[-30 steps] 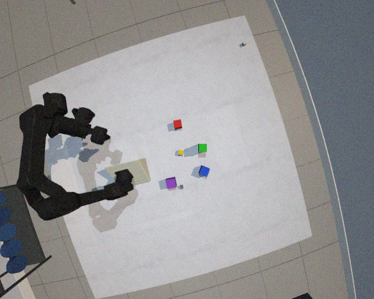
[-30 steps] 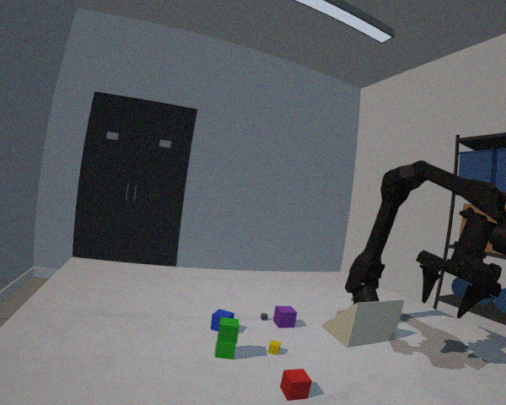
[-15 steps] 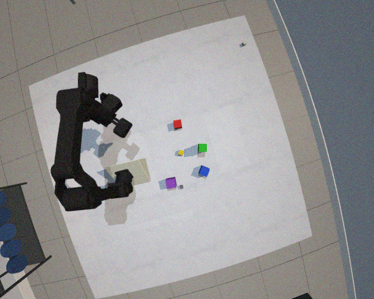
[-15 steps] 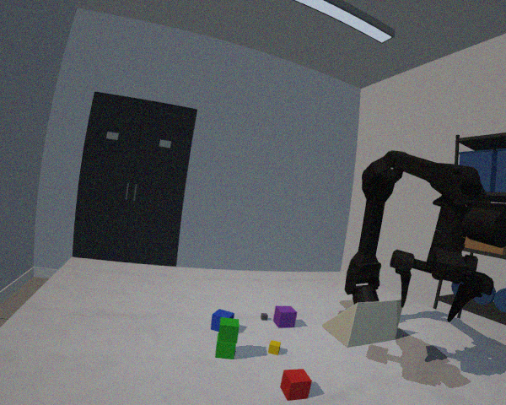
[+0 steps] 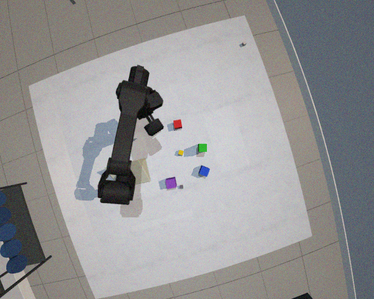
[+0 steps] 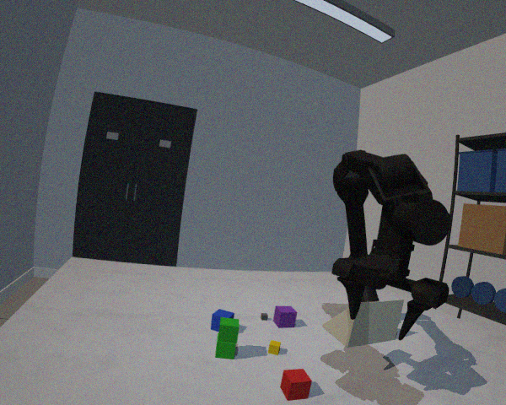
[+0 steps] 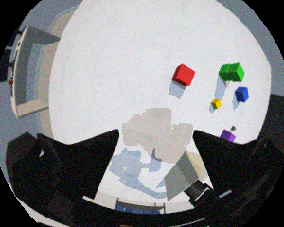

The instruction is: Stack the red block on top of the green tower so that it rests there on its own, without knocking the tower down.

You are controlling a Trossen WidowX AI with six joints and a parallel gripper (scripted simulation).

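A: The block (image 6: 295, 383) is red; the tower (image 6: 226, 337) is green.

B: A blue cube (image 6: 221, 318), a purple cube (image 6: 284, 315), a small yellow cube (image 6: 274, 347); the arm (image 6: 388, 226) is black; the mat (image 5: 245, 193) is white.
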